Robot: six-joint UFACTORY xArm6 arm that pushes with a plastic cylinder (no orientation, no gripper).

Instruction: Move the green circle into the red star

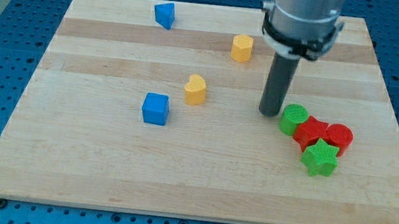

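Observation:
The green circle [293, 119] lies at the view's right, touching the red star [310, 132] on the star's upper left side. My tip [269, 112] stands on the board just left of the green circle, close to it or touching it. A red circle [338, 137] sits against the red star's right side. A green star [319, 158] sits just below the red star, touching it.
A blue cube [155, 109] and a yellow heart [195, 90] lie near the middle. A yellow hexagon [242, 48] and a blue triangle-like block [164, 14] lie toward the view's top. The wooden board [102, 176] rests on a blue perforated table.

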